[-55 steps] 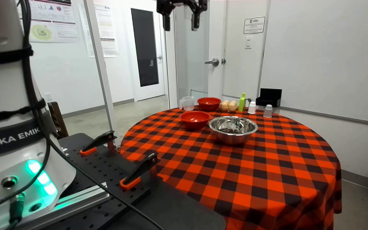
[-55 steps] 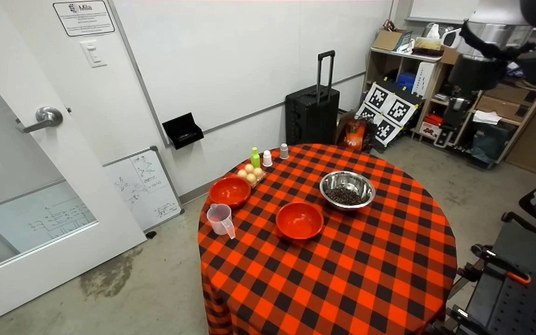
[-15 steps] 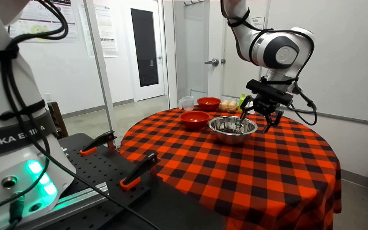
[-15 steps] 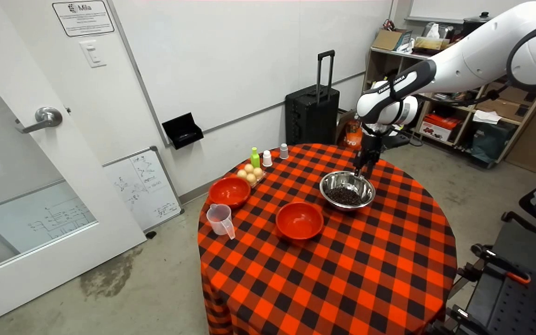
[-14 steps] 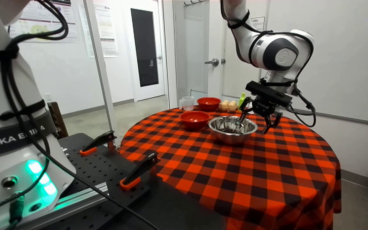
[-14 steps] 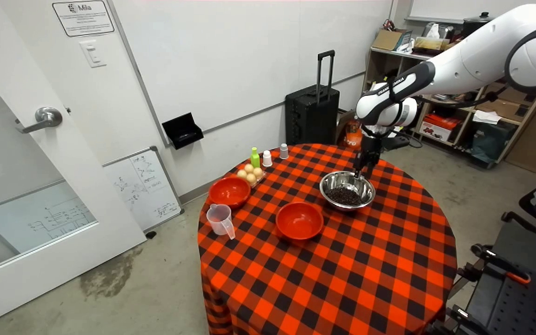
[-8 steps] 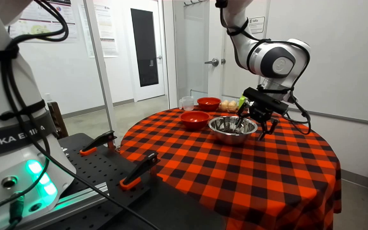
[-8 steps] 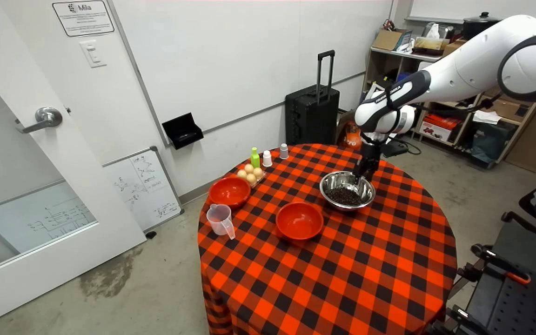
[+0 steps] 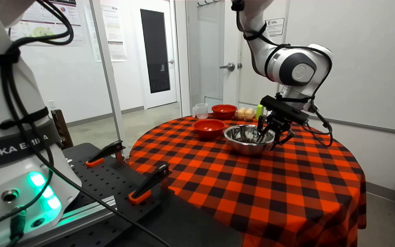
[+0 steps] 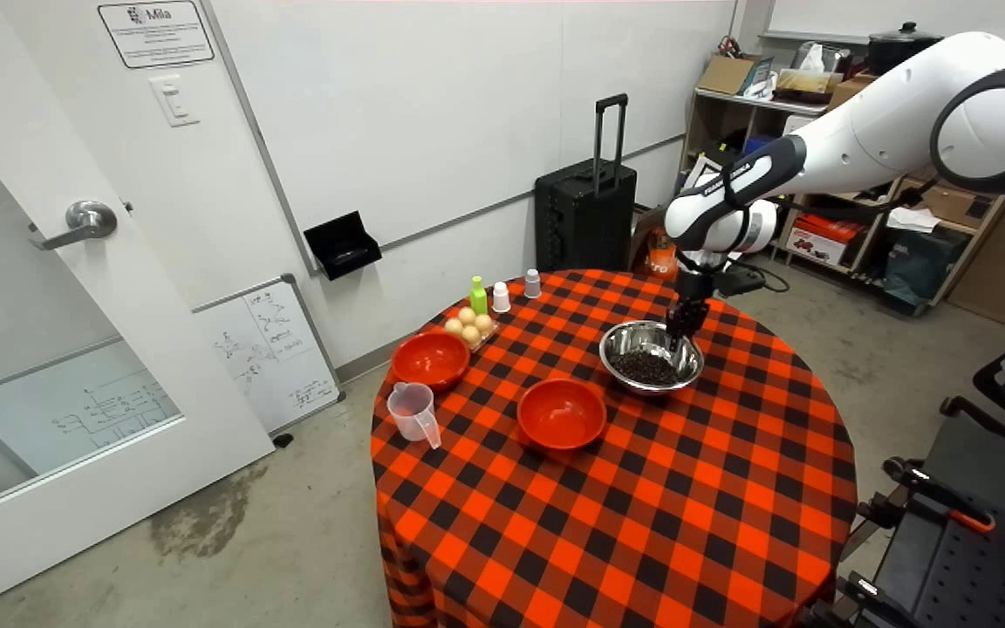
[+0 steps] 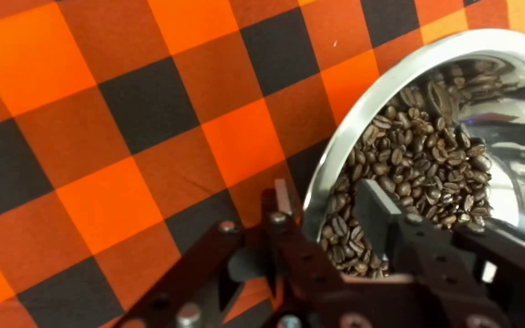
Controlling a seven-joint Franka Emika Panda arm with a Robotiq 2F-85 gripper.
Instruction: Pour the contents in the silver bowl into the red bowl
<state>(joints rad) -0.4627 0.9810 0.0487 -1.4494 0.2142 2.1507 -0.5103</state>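
The shiny silver bowl (image 9: 249, 149) stands upright on the table in both exterior views, with dark coffee beans (image 11: 426, 168) inside. My gripper (image 11: 326, 189) straddles the bowl's right rim, its jaws partly closed. One of its fingers (image 11: 283, 198) is outside the wall and the other is inside over the beans. Gaps show between both pads and the rim, so nothing is gripped. Two red bowls show, both without visible contents: a red bowl (image 10: 562, 413) close beside the silver one, and another red bowl (image 10: 431, 359) further off. Which is the task's cannot be told.
Along the table's far side stand a clear measuring cup (image 10: 415, 410), a pack of eggs (image 10: 469, 325), a green bottle (image 10: 478, 298), a white cup (image 10: 501, 298) and a grey cup (image 10: 532, 284). A checked cloth (image 9: 245, 192) covers the round table.
Over the last second my gripper has come down to the silver bowl's rim, and its fingers have drawn closer together around it. The bowls have not moved.
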